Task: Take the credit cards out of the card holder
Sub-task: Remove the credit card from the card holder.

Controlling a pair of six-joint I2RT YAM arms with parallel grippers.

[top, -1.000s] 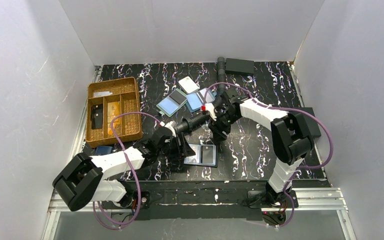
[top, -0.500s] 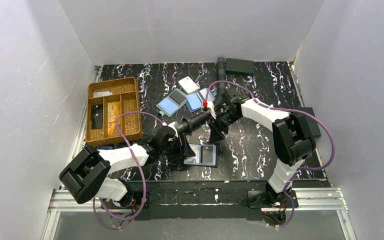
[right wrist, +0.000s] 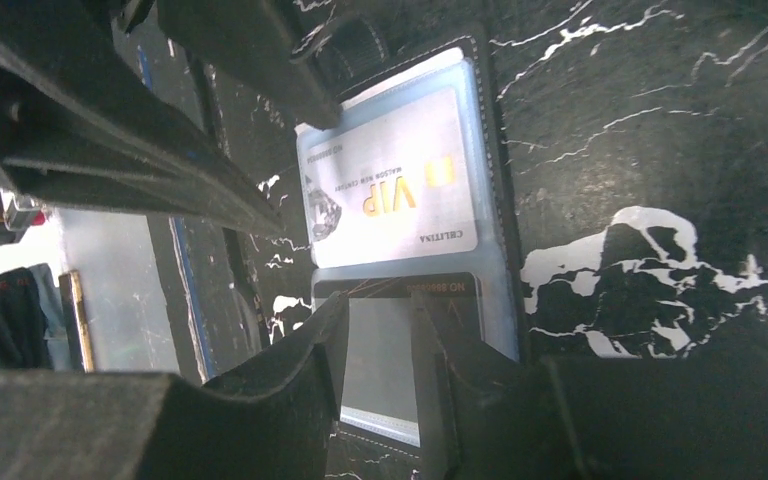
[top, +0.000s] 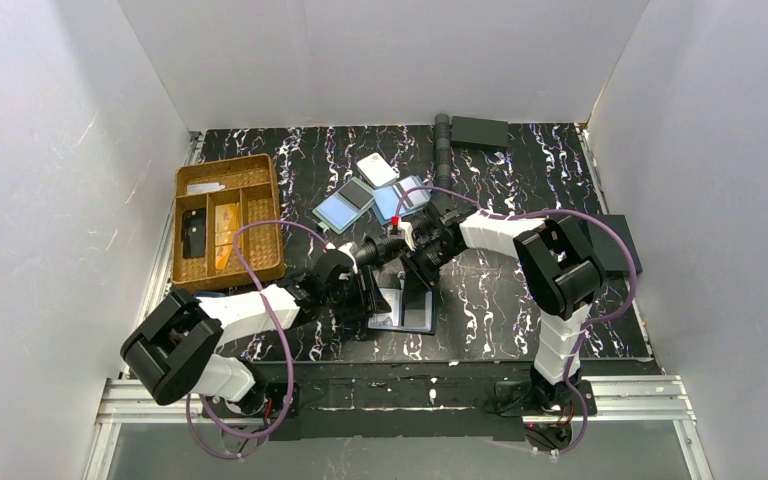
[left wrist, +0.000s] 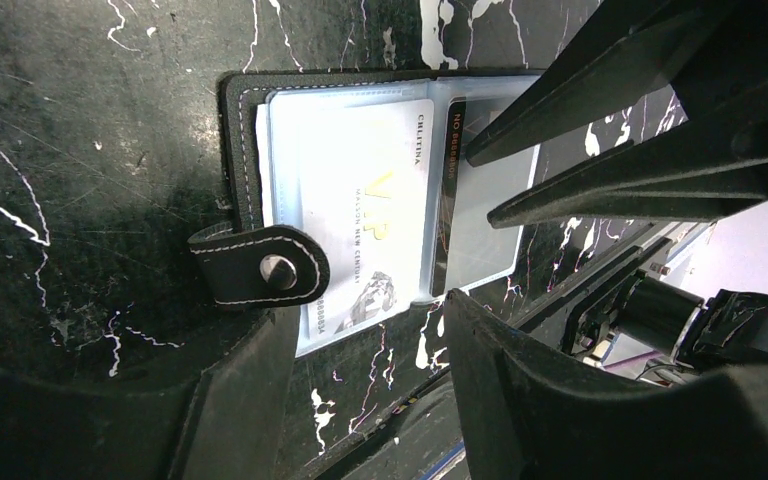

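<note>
Fingers (left wrist: 245, 390) of the left gripper (left wrist: 355, 318) are standing apart, straddling the left end of the open card holder (left wrist: 240, 150) without gripping anything. We are seeing the holder lying flat and unfolded on the black marbled counter (left wrist: 80, 150), toward the middle of its near side, with both grippers meeting over it. Its snap strap (left wrist: 260, 268) is curling over the edge between the left fingers. A pale VIP credit card (left wrist: 360, 190) is sitting inside the clear sleeve of the left panel, partly under the strap. The right gripper (right wrist: 378, 325) is hanging over the other panel. Its fingers (right wrist: 310, 370) are standing only a narrow gap apart, with the clear sleeve showing between them. We cannot tell whether they are pinching the sleeve or a card. Farther back on the counter, a wicker tray (top: 225, 163) is sitting at the left, and blue-and-dark flat rectangles (top: 338, 210) are lying just beyond the grippers.
</note>
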